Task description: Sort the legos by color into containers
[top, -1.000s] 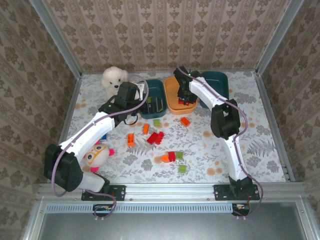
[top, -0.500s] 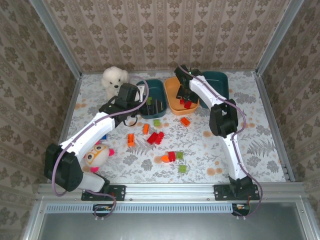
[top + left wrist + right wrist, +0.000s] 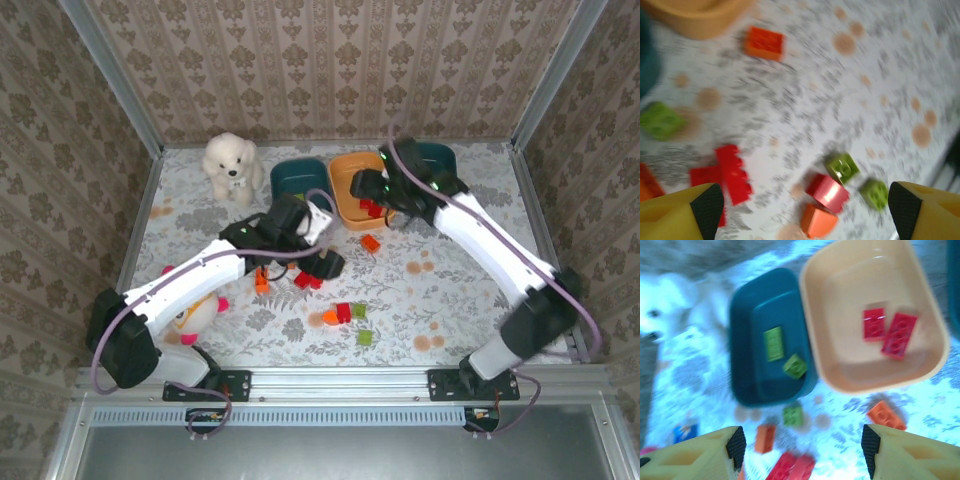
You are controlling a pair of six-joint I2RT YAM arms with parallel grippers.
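**Layout.** Reference: the orange bin [image 3: 840, 275]. It holds two red legos [image 3: 875, 322]. The teal bin [image 3: 747, 340] against its left wall holds two green legos [image 3: 774, 343]. Loose legos lie on the table [image 3: 420, 300] in front of the orange bin:
- an orange brick [image 3: 371, 242] just beside the front wall
- a red pair [image 3: 305, 280] further forward and left
- a mixed cluster [image 3: 342, 313] well forward

**Hands.** The right hand [image 3: 802, 445] hovers at the orange bin, jaws wide, empty. The left hand [image 3: 805, 200] hovers over the red pair, jaws wide, empty.

**Handling.** The bricks are probably light, rigid and smooth. Grip across two flat side walls, not the studs; a corner grip may let the brick twist out.

**Change.** One second ago the left hand was over the teal bin; it has swung forward of the orange bin. The right elbow has swung outward.
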